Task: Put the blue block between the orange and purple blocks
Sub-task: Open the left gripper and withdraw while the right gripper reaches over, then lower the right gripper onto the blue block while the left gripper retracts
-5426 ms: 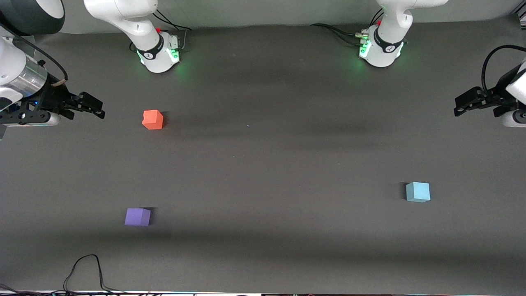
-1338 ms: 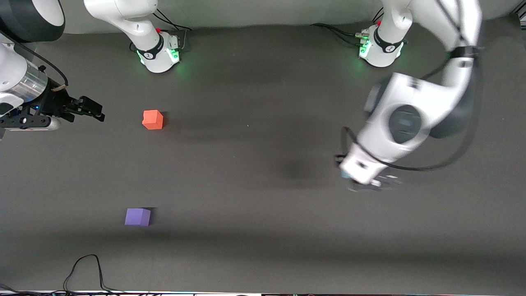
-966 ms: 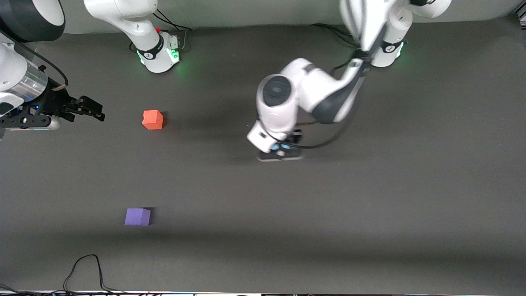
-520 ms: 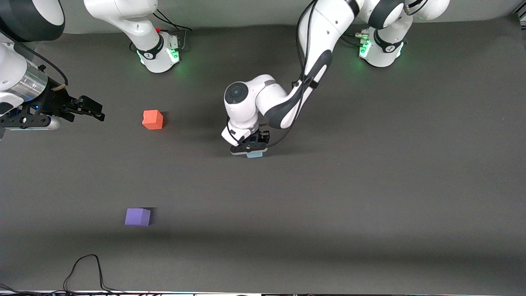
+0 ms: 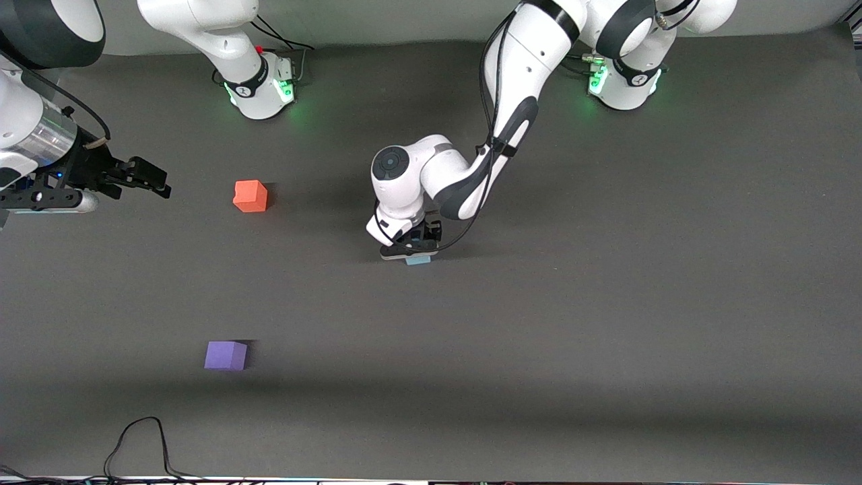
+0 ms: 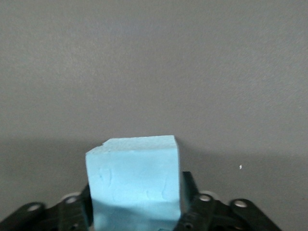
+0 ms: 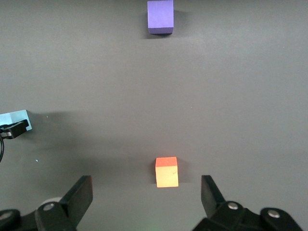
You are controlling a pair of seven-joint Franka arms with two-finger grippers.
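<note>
My left gripper [image 5: 412, 248] is opening to let go of the pale blue block [image 5: 418, 259], low over the middle of the table. In the left wrist view the blue block [image 6: 134, 180] fills the space between the fingers [image 6: 190, 192]. The orange block [image 5: 250, 196] and the purple block [image 5: 225, 355] lie toward the right arm's end, the purple one nearer the camera. My right gripper [image 5: 158, 180] waits open and empty beside the orange block. The right wrist view shows the orange block [image 7: 166, 172], the purple block [image 7: 160, 17] and the blue block [image 7: 17, 120].
The left arm's white links [image 5: 431, 175] stretch from its base [image 5: 623, 84] over the table's middle. The right arm's base [image 5: 259, 87] stands at the table's back edge. A black cable [image 5: 141, 438] loops near the front edge.
The left arm took the blue block from its end of the table and carried it to the middle, then sank low over the table. The right arm and the orange and purple blocks have not moved.
</note>
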